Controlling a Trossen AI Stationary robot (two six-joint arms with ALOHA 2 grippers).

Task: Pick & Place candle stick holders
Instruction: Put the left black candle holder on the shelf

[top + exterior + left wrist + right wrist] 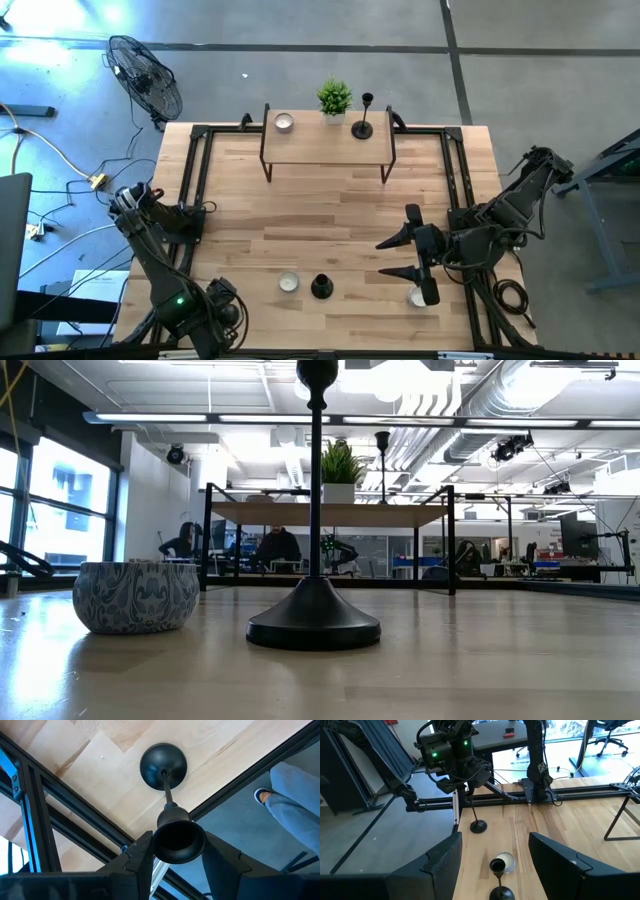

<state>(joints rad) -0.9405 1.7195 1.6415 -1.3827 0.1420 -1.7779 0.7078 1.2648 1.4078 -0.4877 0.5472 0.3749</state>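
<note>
My left fingers point(137, 862) are pinching the cup end of one candle stick holder point(163, 765). Its round base sits on the counter point(330, 215) at the front left corner, right by the frame rail point(75, 815). The stem leans a bit toward my wrist, so the grip is off-vertical.

My guess is the step in hand is the lift. To do it well:
- Go straight up first, no sideways pull. The base is close to the rail and could catch on it.
- Hold the pinch steady. The cup is round and smooth, so it'll prob. want to swivel, and a heavy base swings (slow accel helps).
- Get the stem upright before travelling, else it lands tilted.

Dest. is likely the shelf point(325, 150) at the back, where a second holder point(362, 128) stands next to the plant point(334, 98). I'd aim for the bare middle and clear the shelf edge w/ height to spare.

A third holder point(321, 287) stands at centre front, just beside a candle tin point(288, 282), so I'd route around both.

My right fingers point(437, 865) are spread wide, holding nothing, and wait over the right side of the counter, well apart from me.
</note>
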